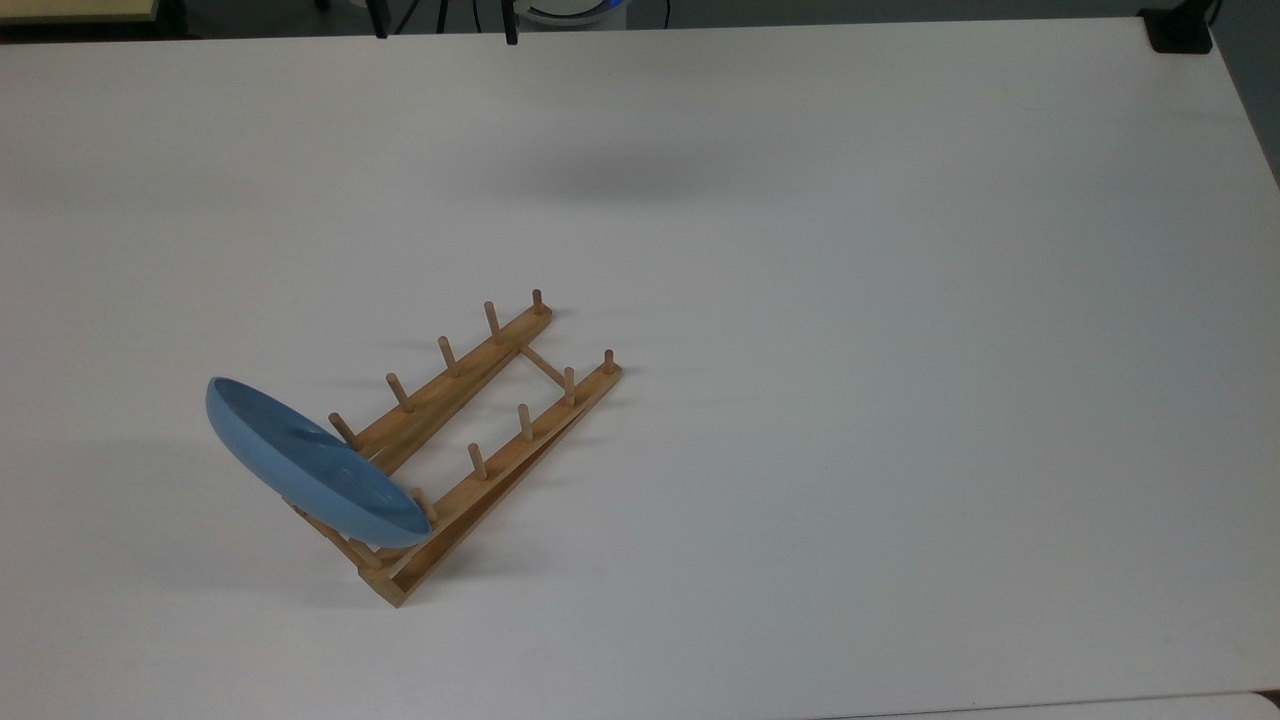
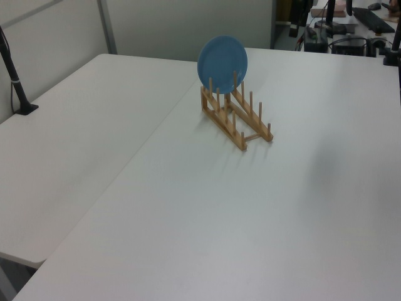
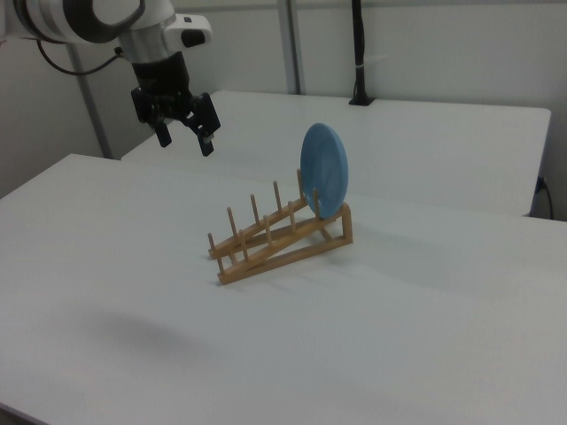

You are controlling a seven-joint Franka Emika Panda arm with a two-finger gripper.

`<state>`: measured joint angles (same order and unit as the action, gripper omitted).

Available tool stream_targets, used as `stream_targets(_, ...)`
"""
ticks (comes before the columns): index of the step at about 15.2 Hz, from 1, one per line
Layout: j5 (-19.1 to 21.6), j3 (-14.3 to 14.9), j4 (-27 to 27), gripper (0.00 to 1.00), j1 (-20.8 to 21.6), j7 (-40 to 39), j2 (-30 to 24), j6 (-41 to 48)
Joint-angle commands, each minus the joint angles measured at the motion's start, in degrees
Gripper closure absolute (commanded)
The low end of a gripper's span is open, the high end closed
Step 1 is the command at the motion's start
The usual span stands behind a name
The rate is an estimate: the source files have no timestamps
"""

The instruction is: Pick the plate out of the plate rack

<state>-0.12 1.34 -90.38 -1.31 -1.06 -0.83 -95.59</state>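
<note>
The light-blue plate point(image 1: 310, 465) stands on edge in the end slot of the wooden plate rack point(image 1: 465, 375), at the rack's raised end, leaning against the pegs. From the side, the plate point(image 2: 222, 56) rises well above the rack point(image 2: 235, 122). In the right view the plate point(image 3: 323, 173) is at the rack's point(image 3: 275, 248) right end. My gripper point(image 3: 184, 140) hangs in the air to the right view's upper left of the rack, well apart from it, pointing down. It is open, with nothing between its fingers.
The rack sits on a wide white table point(image 1: 850, 400). A second white table adjoins it along a seam point(image 2: 135, 157). A black post point(image 3: 359, 53) stands clamped at that far table's edge. Several rack slots hold nothing.
</note>
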Motion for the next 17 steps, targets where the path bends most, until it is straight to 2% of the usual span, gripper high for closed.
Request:
stream_targets(1,1.09,0.6,-0.94,0.0,0.34,-1.58,-0.67,-0.73)
stream_targets(7,1.17,0.6,-0.76,0.0,-0.27,-1.76,-0.75,2.51)
stream_targets(11,1.09,0.6,-0.85,0.0,-2.64,-1.93,-0.32,1.56)
stream_targets(17,1.09,0.6,-1.29,0.0,-8.0,-9.4,1.17,-13.18)
